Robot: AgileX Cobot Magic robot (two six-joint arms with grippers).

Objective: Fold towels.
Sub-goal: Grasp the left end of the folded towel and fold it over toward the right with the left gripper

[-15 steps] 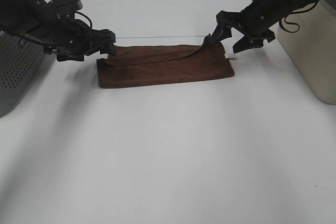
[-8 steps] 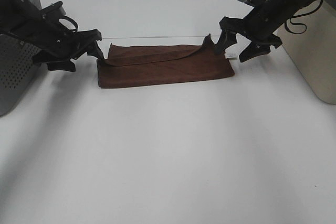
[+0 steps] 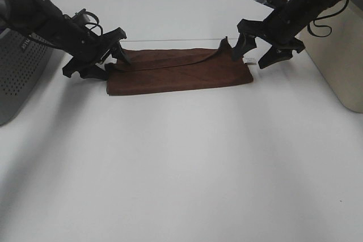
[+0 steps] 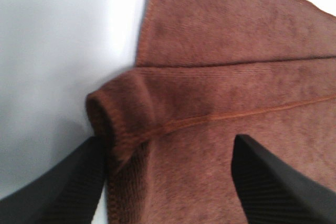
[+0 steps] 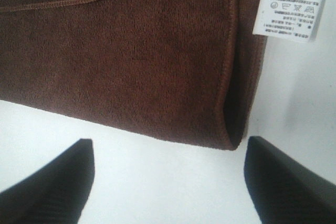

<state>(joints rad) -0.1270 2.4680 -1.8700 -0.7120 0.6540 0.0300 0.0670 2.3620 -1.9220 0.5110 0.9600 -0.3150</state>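
Note:
A dark reddish-brown towel (image 3: 178,72) lies folded into a long strip at the back of the white table (image 3: 181,162). Its upper layer is wrinkled along the far edge and stands up a little at the far right corner. My left gripper (image 3: 113,62) is at the towel's left end. In the left wrist view it (image 4: 168,182) is open, its jaws straddling the rolled corner of the towel (image 4: 220,93), with one finger (image 4: 58,187) against that roll. My right gripper (image 3: 252,56) hovers open over the right end. The towel (image 5: 121,51) and its white label (image 5: 287,15) show beyond that gripper (image 5: 168,182).
A grey perforated basket (image 3: 17,77) stands at the left edge behind my left arm. A beige box (image 3: 334,55) stands at the right edge beside my right arm. The white table stretches toward the front.
My left gripper pulled back left, then returned to the towel's left end with its jaws slightly narrower. My right gripper shifted a little right off the raised corner, then held still.

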